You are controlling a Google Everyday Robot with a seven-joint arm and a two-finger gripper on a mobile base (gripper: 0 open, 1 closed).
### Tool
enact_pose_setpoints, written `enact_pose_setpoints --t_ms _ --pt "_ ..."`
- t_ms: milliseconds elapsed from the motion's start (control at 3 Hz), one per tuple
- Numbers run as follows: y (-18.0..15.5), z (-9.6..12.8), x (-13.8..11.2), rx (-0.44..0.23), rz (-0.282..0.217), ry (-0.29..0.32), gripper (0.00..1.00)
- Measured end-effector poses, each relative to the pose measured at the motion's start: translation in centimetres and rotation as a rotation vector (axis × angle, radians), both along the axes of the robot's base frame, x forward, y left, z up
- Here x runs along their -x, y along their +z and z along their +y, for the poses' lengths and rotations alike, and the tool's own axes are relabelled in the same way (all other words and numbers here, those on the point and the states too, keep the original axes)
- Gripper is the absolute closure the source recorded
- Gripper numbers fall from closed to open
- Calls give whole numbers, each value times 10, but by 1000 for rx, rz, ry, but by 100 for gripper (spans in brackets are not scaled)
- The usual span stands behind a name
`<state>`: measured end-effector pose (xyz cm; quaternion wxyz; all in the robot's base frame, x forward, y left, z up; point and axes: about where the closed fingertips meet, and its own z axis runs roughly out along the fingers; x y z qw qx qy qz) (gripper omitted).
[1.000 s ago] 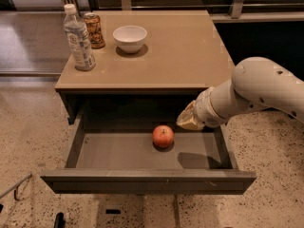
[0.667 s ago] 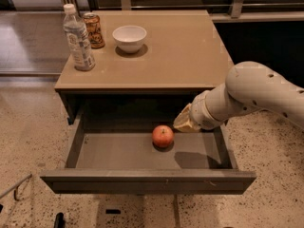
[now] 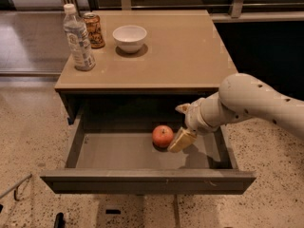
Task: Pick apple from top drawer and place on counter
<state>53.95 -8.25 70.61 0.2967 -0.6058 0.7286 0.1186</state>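
The red-orange apple [image 3: 162, 136] lies on the grey floor of the open top drawer [image 3: 118, 151], right of its middle. My gripper [image 3: 175, 128] reaches in from the right on the white arm [image 3: 256, 103] and hangs just right of the apple. Its fingers are open; the lower tan finger [image 3: 180, 140] sits right beside the apple, and I cannot tell whether it touches. The other finger [image 3: 182, 109] is higher, under the counter's edge. The gripper holds nothing. The tan counter [image 3: 180, 51] tops the cabinet above the drawer.
On the counter's left side stand a clear water bottle [image 3: 77, 38], a brown can [image 3: 94, 30] and a white bowl [image 3: 129, 37]. The drawer's front panel [image 3: 147, 180] juts out over the speckled floor [image 3: 28, 137]. A dark wall and rail are at the back right.
My gripper has moved left and down into the drawer, closing the gap to the apple. The apple has not moved.
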Motion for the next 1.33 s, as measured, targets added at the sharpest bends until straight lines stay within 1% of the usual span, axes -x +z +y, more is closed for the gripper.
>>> enact_pose_setpoints --t_ms 333,667,1333 --pt "-19 3 -5 -22 -3 -13 26" --pt "-48 12 -15 -50 1 -23 26" --pt "-76 26 -29 -89 -3 -22 25"
